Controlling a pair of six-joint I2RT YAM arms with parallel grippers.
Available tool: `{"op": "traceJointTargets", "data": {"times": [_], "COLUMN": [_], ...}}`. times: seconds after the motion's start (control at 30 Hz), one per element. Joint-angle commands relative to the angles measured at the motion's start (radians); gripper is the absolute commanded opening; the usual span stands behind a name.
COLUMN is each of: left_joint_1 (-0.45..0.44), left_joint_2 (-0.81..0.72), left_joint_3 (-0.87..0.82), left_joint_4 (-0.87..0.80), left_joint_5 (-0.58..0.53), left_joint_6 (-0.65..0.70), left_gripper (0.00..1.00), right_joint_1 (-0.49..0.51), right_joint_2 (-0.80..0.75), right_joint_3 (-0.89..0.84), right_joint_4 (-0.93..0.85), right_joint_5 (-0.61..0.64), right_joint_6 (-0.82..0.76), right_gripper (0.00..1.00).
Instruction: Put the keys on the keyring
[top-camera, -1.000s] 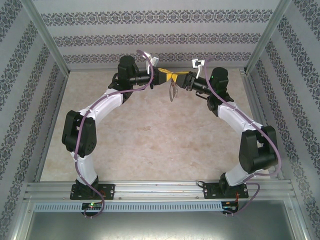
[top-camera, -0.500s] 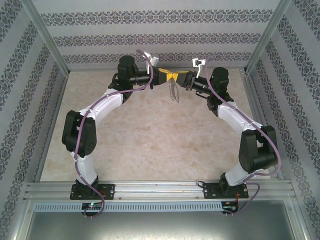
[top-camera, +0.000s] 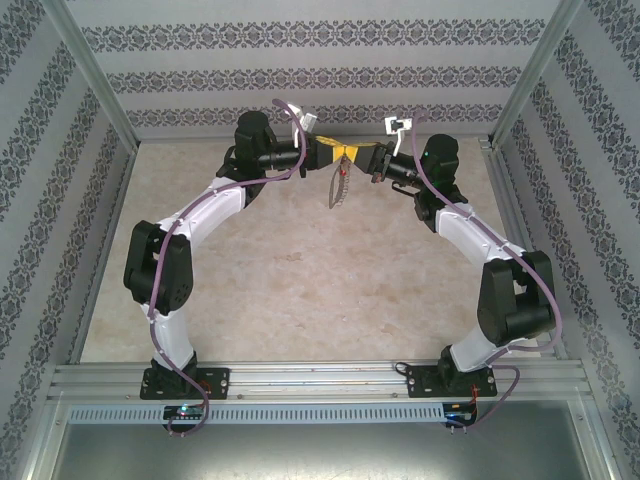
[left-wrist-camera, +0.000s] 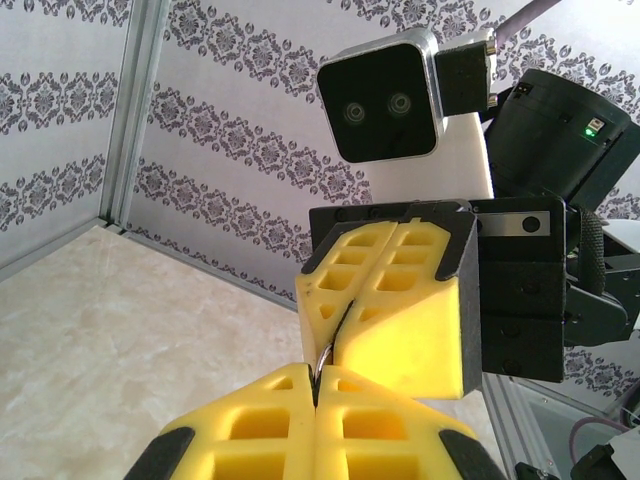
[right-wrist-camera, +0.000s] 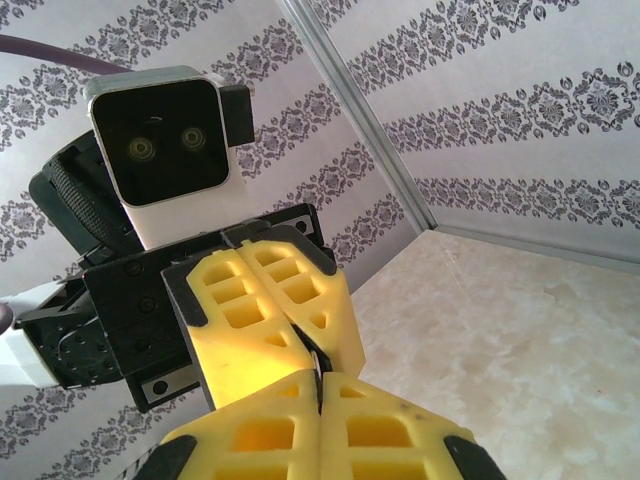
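Left gripper and right gripper both clamped on keyring; likely light, stiff, slippery wire, best pinched on its bare side.

Both arms, left and right, are built alike: glossy white shells between chunky black joints, each standing on a black base plate. A lilac cable trails along each one. The left gripper and right gripper have bright yellow fingers moulded with rows of square pockets, set in black brackets dotted with small screws. Above each sits a white camera box with a black face and two round lenses. A tiny green light glows on a black motor housing.
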Motion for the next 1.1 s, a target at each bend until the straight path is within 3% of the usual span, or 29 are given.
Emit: {"op": "traceJointTargets", "data": {"times": [0.0, 0.17, 0.37, 0.57, 0.77, 1.07], "left_joint_1": [-0.009, 0.011, 0.039, 0.043, 0.043, 0.042], "left_joint_2": [-0.055, -0.083, -0.093, -0.086, -0.08, -0.068], "left_joint_3": [0.01, 0.015, 0.029, 0.078, 0.112, 0.163], "left_joint_4": [-0.027, -0.105, -0.167, -0.306, -0.399, -0.564], "left_joint_5": [0.014, -0.002, 0.01, 0.017, 0.035, 0.073], "left_joint_6": [0.074, 0.144, 0.181, 0.269, 0.331, 0.434], "left_gripper": [0.11, 0.41, 0.59, 0.65, 0.67, 0.69], "right_joint_1": [0.001, -0.012, -0.027, -0.019, 0.053, 0.113], "right_joint_2": [-0.037, -0.077, -0.111, -0.138, -0.139, -0.11], "right_joint_3": [0.031, 0.039, 0.076, 0.137, 0.284, 0.39], "right_joint_4": [-0.055, -0.156, -0.289, -0.502, -0.874, -1.08], "right_joint_5": [0.044, 0.066, 0.051, 0.065, 0.228, 0.366], "right_joint_6": [-0.073, -0.159, -0.27, -0.441, -0.733, -0.907], "right_gripper": [0.0, 0.0, 0.0, 0.0, 0.0, 0.0]}}
